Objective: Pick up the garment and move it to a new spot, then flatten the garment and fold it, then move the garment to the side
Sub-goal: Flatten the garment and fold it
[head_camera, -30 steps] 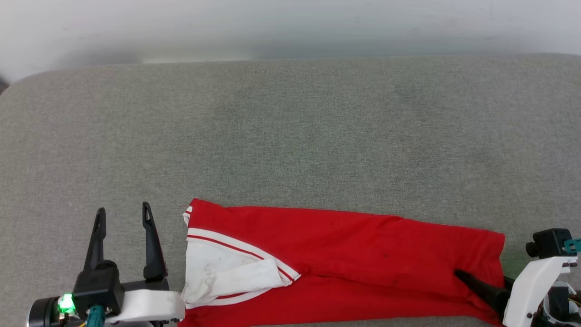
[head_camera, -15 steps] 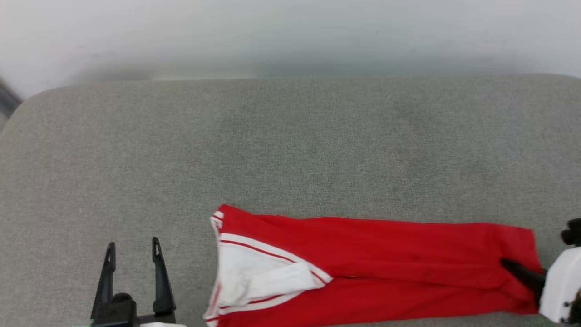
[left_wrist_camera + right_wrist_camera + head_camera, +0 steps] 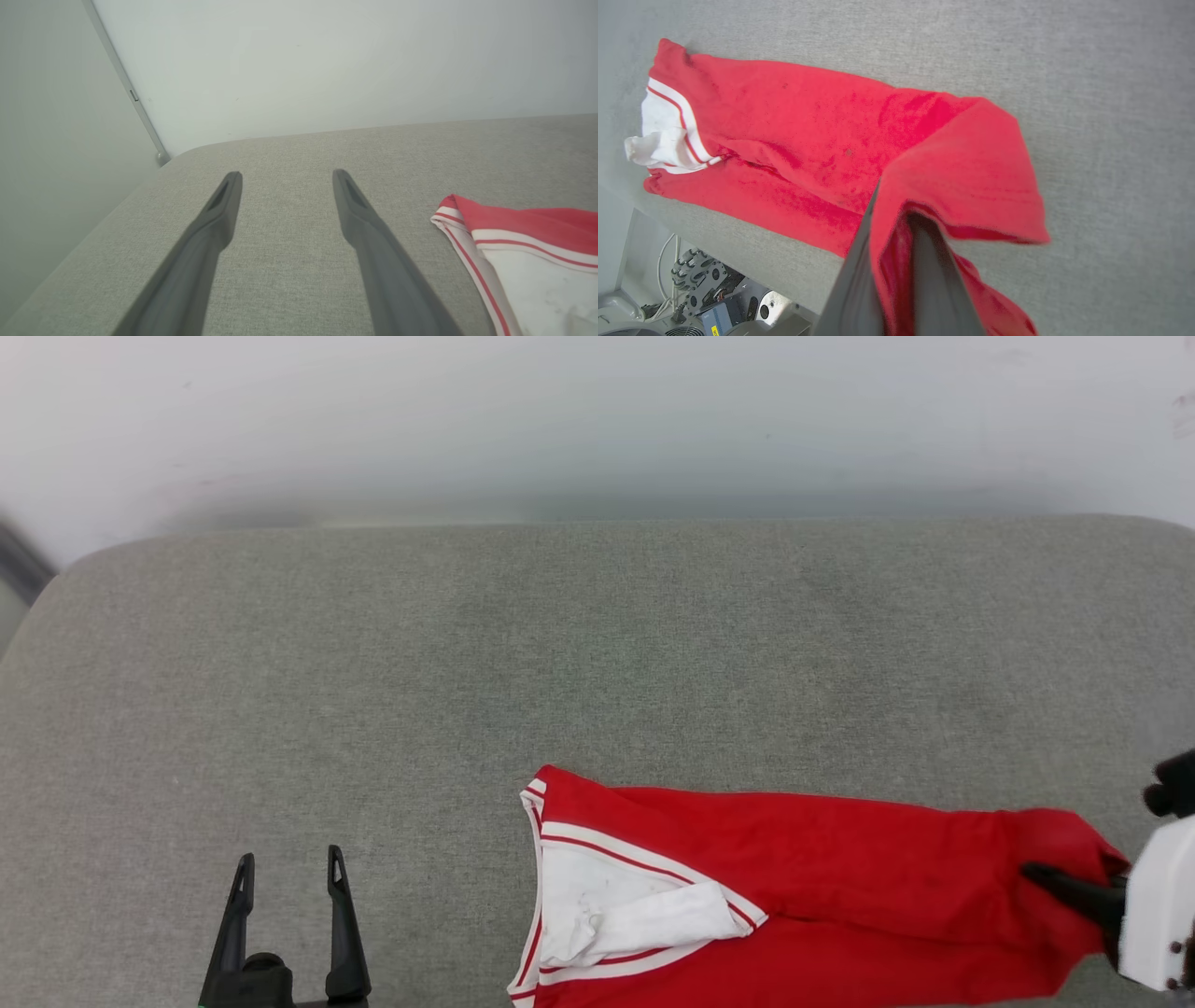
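The garment (image 3: 822,887), a red jersey folded into a long strip with a white sleeve and striped trim at its left end, lies along the near edge of the grey table (image 3: 597,644). My right gripper (image 3: 1046,879) is shut on the garment's right end, which is lifted and bunched. In the right wrist view the red cloth (image 3: 808,135) drapes over the closed fingers of the right gripper (image 3: 896,210). My left gripper (image 3: 288,868) stands open at the lower left, apart from the cloth. The left wrist view shows the left gripper (image 3: 285,179) empty, with the sleeve (image 3: 537,252) to its right.
A pale wall (image 3: 597,420) runs behind the table. The table's rounded left corner (image 3: 177,156) is well away from the left gripper. Below the near edge, the right wrist view shows a wheeled base with cables (image 3: 696,284).
The right gripper has shut on the garment's right end and raised it. The garment has slid right, away from the left gripper. The head camera has also shifted.
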